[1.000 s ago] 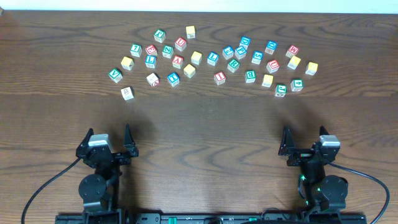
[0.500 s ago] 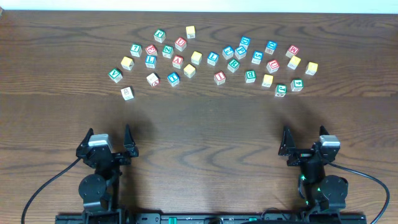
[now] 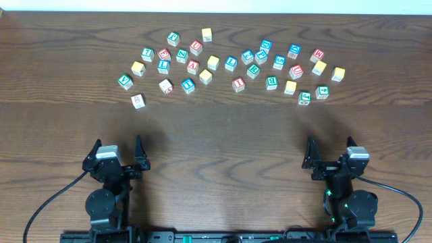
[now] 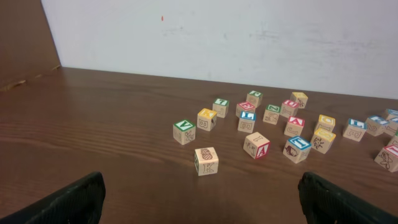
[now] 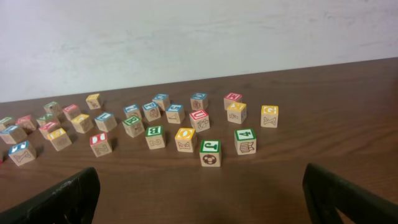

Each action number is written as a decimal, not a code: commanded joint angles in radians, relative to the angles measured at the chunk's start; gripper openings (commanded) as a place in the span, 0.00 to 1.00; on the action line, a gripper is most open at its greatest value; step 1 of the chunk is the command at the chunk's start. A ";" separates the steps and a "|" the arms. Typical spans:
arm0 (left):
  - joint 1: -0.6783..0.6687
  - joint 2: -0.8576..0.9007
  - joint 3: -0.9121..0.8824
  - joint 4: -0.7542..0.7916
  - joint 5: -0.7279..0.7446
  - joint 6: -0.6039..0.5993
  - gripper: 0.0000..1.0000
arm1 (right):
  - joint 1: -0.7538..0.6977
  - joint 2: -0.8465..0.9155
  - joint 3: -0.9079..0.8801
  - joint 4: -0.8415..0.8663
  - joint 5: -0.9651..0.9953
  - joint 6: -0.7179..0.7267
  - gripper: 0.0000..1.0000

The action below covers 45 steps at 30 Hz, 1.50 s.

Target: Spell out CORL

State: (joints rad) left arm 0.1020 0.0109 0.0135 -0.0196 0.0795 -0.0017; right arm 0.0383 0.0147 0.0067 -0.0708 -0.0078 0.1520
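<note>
Several wooden letter blocks point(image 3: 231, 63) lie scattered in a band across the far half of the table, with red, blue, green and yellow tops. The nearest to the left arm is a plain K block point(image 3: 138, 101), also in the left wrist view point(image 4: 206, 161). A green-topped block point(image 3: 305, 98) is nearest to the right arm, also in the right wrist view point(image 5: 210, 153). My left gripper point(image 3: 119, 152) is open and empty at the near left. My right gripper point(image 3: 329, 154) is open and empty at the near right. Both are well short of the blocks.
Dark wooden table point(image 3: 223, 142) with a bare stretch between grippers and blocks. A white wall point(image 4: 217, 37) stands behind the table's far edge. Cables run from both grippers toward the near edge.
</note>
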 commanded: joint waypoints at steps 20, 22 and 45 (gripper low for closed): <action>0.003 -0.007 -0.010 -0.043 0.014 0.008 0.98 | -0.004 -0.006 -0.001 -0.003 -0.004 0.008 0.99; 0.003 -0.007 -0.010 -0.043 0.014 0.008 0.98 | -0.004 -0.006 -0.001 -0.003 -0.006 0.008 0.99; 0.003 0.215 0.259 -0.020 0.082 0.009 0.98 | -0.004 0.055 0.100 0.084 -0.090 -0.031 0.99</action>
State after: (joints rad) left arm 0.1020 0.1562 0.1783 -0.0380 0.1104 -0.0017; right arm 0.0383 0.0391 0.0399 0.0196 -0.0620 0.1436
